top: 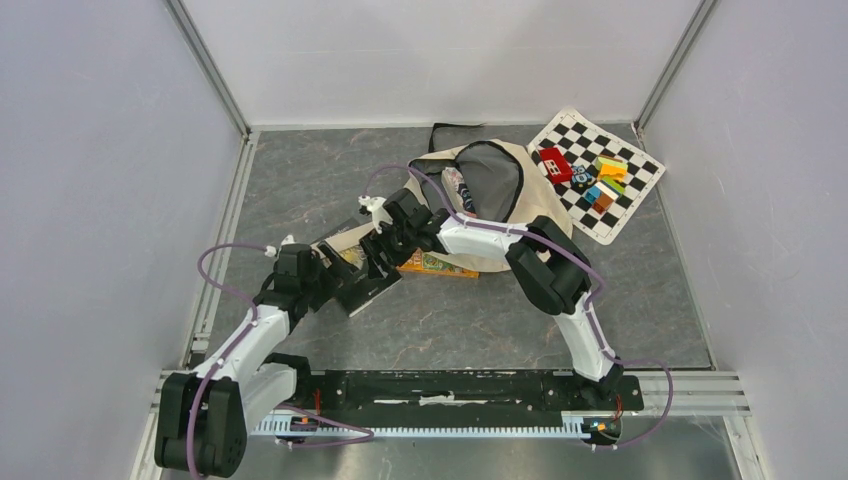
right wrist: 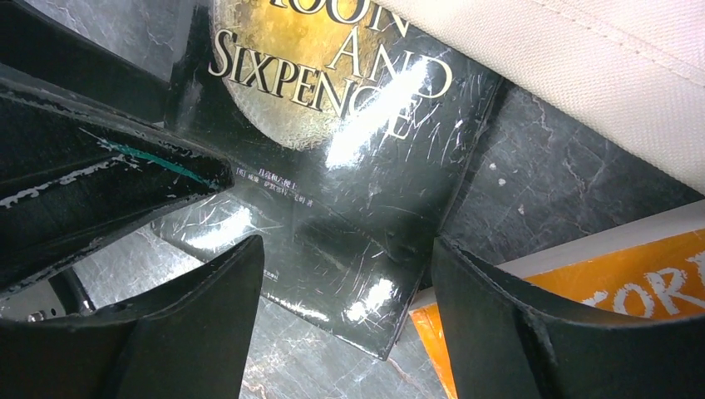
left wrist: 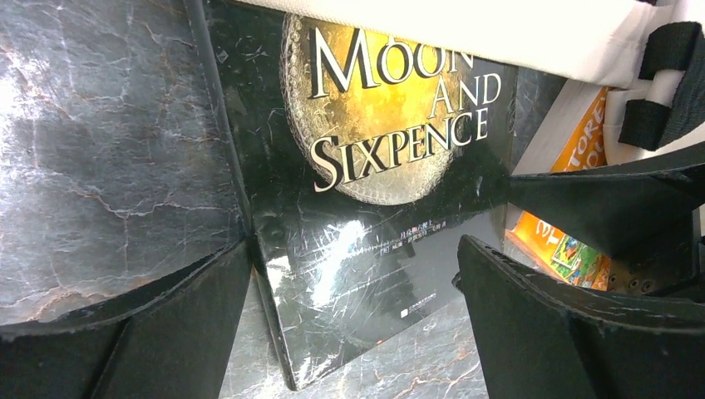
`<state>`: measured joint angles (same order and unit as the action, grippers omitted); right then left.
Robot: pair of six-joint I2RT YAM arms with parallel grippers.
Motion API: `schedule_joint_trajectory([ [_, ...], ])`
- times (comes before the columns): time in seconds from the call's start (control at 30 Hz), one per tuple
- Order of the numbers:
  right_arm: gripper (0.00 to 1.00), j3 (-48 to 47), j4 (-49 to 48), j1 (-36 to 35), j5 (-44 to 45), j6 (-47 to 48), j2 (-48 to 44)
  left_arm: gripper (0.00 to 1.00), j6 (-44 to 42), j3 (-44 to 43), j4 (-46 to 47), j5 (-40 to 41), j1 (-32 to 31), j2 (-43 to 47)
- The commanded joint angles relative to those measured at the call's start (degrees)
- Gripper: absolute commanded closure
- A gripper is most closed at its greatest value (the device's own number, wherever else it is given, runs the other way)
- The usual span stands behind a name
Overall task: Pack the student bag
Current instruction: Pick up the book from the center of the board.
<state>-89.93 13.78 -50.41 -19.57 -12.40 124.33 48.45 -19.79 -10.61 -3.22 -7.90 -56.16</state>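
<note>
The left gripper [left wrist: 353, 258] is released, its fingers [left wrist: 175, 324] spread to either side of the black book [left wrist: 374, 191] and grasping nothing. The right gripper [right wrist: 347, 249] is spread almost as wide over the same book, its fingers [right wrist: 532, 324] empty too. The two heads sit very close, and a right finger shows just beside the left ones in the left wrist view. The first risk is therefore a knock or a tangle of fingers if both close at once. The book lies flat on the table [top: 300, 190], glossy, with a strap of the bag lying across it and its far end showing beyond. Fingers coming down on a flat, shiny cover will likely skid off it or shove the book along under the strap rather than lift it. Which edge either gripper could get under cannot be told. An orange book [right wrist: 623, 291] lies just beside the black one, partly under the bag, and a finger could catch it by mistake. The bag lies at the middle back of the table with its mouth open and grey lining showing, so dragging the book could tug the canvas and fold that mouth shut. The mat [top: 640, 190] with toys [top: 590, 175] sits just right of the bag, apart from both grippers.
</note>
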Motion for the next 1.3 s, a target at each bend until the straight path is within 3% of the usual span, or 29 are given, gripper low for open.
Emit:
schedule_joint_trajectory([
  [0.0, 0.21, -0.4, 1.5, -0.1, -3.0, -1.8, 2.4, 0.00, 4.3, 3.9, -1.3, -0.8, -0.1, -1.8],
  [0.37, 0.19, 0.0, -0.2, -3.9, -4.3, -4.2, 4.0, 0.00, 4.4, 5.6, -3.3, 0.3, -0.1, 0.8],
  [0.5, 0.16, -0.2, 0.5, -5.3, 1.5, -5.1, 4.4, 0.00, 5.5, 6.9, 0.9, -3.8, -0.1, 2.4],
  [0.87, 0.19, 5.6, -1.8, -5.7, -3.2, -8.2, 0.4, 0.00, 8.5, 3.7, -1.9, -5.2, -0.1, 23.6],
  [1.07, 0.19, 11.2, -5.8, -5.8, -6.9, -10.5, -3.0, 0.00, 8.6, 1.6, -3.3, -6.4, -0.1, 27.0],
  [1.27, 0.11, 17.2, -11.1, -5.8, -7.8, -10.9, -6.4, 0.00, 10.0, 0.6, -1.7, -8.0, -0.1, 29.1],
])
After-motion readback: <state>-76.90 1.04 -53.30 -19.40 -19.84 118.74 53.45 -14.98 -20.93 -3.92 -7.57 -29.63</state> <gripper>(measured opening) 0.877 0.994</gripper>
